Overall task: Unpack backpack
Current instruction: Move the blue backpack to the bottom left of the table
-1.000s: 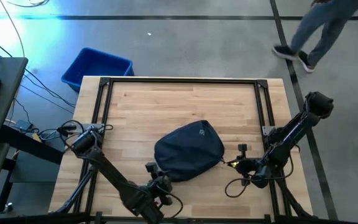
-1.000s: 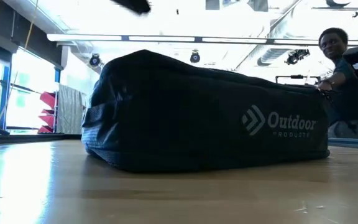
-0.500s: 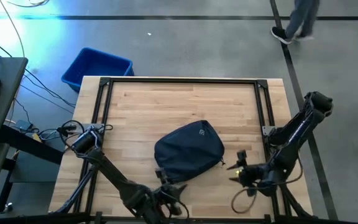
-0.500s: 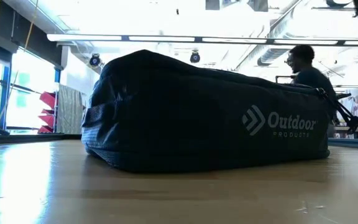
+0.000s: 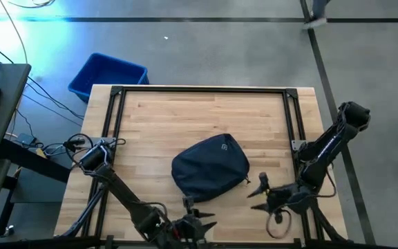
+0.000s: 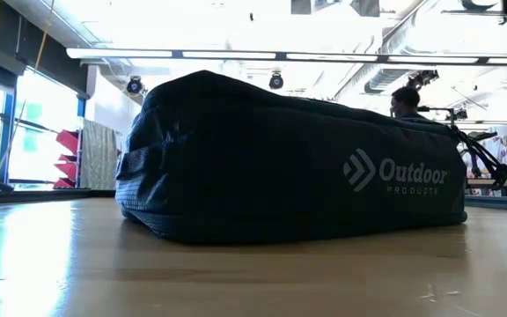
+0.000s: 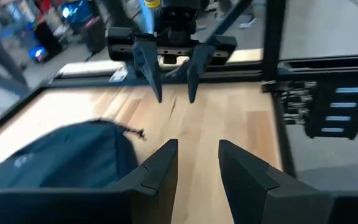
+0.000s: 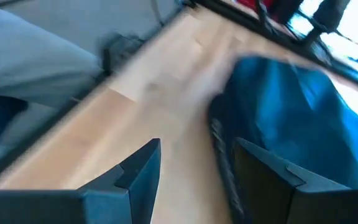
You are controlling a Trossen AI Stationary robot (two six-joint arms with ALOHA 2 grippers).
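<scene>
Two grippers, left gripper (image 5: 200, 223) and right gripper (image 5: 256, 191), have withdrawn from the backpack (image 5: 209, 166); jaws parted, empty; backpack unopened

Reading one brand mark only: backpack (image 6: 289, 163) side panel, low view, white lettering "Outdoor" (image 6: 412, 171) in large type, smaller "PRODUCTS" (image 6: 416, 190) directly beneath. Diamond-shaped chevron logo (image 6: 357, 170) just beside word, on its far side from zipper pull end. From high view I see same mark on backpack as small white speck, not legible. No other text, numbers or signs I can read anywhere.
</scene>
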